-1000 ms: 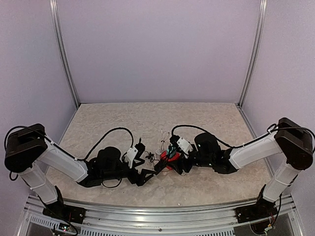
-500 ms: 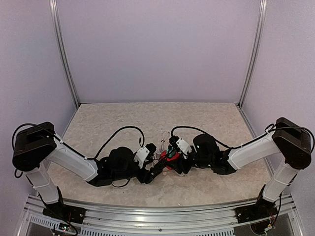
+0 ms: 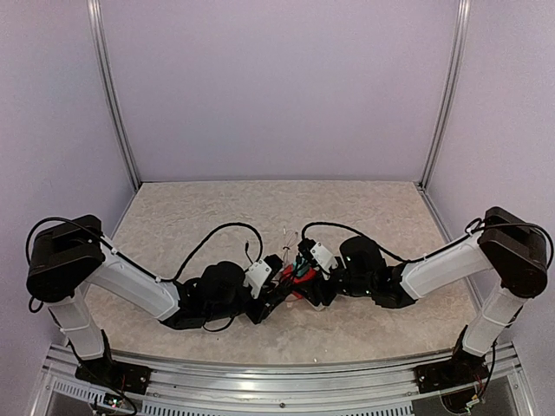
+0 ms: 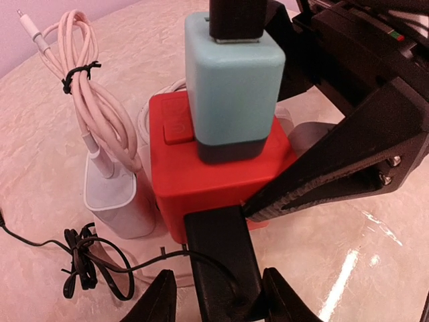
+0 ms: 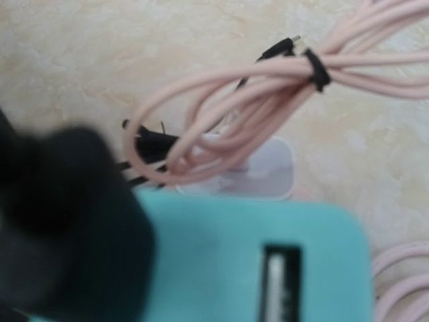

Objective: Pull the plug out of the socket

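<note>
The red cube socket (image 4: 201, 178) stands on the table, seen between both arms (image 3: 289, 279) in the top view. A teal plug (image 4: 231, 87) with a dark base sits upright in its top face. My left gripper (image 4: 231, 209) is closing around a black plug with a wire, in the socket's near face. My right gripper (image 3: 305, 269) is shut on the socket and the teal plug from the right; one finger (image 4: 234, 17) lies on the plug's top end. In the right wrist view the plug (image 5: 255, 255) fills the lower frame beside a blurred black finger (image 5: 67, 221).
A white charger (image 4: 120, 201) with a tied coil of pale pink cable (image 4: 87, 100) stands touching the socket's left side. A thin black wire bundle (image 4: 87, 265) lies on the table in front of it. More pale cable (image 4: 295, 124) lies behind the socket.
My left arm has slid right up to the socket and its jaws are closing around the black plug. The right gripper has stayed on the socket and the teal plug and narrowed slightly.
</note>
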You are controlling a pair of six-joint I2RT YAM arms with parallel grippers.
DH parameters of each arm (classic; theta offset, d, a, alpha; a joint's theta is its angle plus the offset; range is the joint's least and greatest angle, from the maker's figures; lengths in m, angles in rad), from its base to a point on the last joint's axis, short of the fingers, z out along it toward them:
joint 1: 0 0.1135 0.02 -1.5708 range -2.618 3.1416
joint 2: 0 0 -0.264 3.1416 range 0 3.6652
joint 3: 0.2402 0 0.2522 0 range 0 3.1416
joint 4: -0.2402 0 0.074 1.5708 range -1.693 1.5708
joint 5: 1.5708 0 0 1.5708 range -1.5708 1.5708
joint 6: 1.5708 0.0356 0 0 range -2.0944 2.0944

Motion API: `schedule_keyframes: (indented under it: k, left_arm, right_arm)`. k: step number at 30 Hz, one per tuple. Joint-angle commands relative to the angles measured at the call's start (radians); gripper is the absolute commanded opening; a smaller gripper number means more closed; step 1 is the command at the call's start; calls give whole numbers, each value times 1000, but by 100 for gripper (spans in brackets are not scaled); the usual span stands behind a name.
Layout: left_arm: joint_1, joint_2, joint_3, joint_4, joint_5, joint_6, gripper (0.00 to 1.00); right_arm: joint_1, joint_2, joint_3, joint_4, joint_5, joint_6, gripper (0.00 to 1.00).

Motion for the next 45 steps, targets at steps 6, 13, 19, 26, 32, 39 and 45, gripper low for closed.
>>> schedule_keyframes:
  k: [6, 13, 19, 26, 32, 39, 45]
  left_arm:
    - [-11, 8, -11, -30, -31, -10, 26]
    - [-15, -14, -27, -37, -24, -11, 15]
    - [-30, -40, -52, -59, -54, -20, 12]
    - [-121, 18, 51, -169, -170, 47, 11]
    - [-124, -1, -3, -132, -173, -7, 9]
    - [-126, -84, -95, -118, -172, -49, 8]
    - [-132, -174, -118, -147, -168, -34, 6]
  right_arm:
    - [11, 33, 21, -28, 26, -1, 35]
    - [11, 44, 30, -46, 37, -3, 23]
    - [11, 45, 36, -72, 90, 6, 7]
    - [10, 57, 48, -79, 145, 37, 0]
    - [10, 51, 49, -90, 167, 40, 0]
    - [10, 55, 51, -93, 166, 36, 0]
    - [11, 62, 50, -92, 177, 46, 0]
